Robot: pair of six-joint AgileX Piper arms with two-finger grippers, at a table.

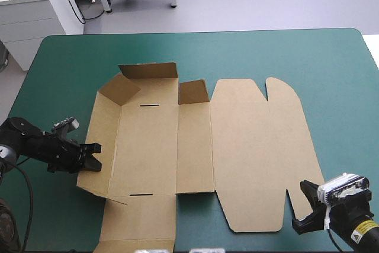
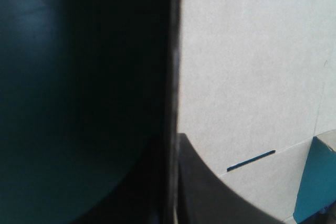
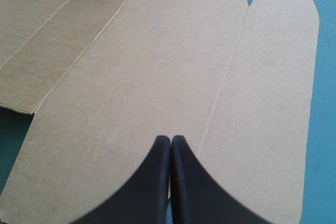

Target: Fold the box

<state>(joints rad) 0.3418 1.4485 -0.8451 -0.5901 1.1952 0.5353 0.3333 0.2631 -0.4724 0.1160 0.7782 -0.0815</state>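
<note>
The brown box (image 1: 195, 146) lies mid-table as a cut sheet. Its left wall (image 1: 103, 140) and two back flaps (image 1: 148, 70) are raised, while the lid panels (image 1: 260, 146) lie flat to the right. My left gripper (image 1: 92, 158) is at the left wall's outer edge. In the left wrist view the wall's edge (image 2: 173, 77) runs between the fingers (image 2: 210, 203), and the gripper (image 2: 172, 140) is shut on it. My right gripper (image 1: 302, 208) is at the lid's front right corner. In the right wrist view it is shut (image 3: 170, 140) into one arch over the flat lid (image 3: 157, 56).
The teal-green cover (image 1: 296, 51) shows behind the box and to its right. A front flap (image 1: 139, 223) of the box reaches the table's near edge. A narrow slot (image 2: 251, 161) is cut in the box floor near the left gripper.
</note>
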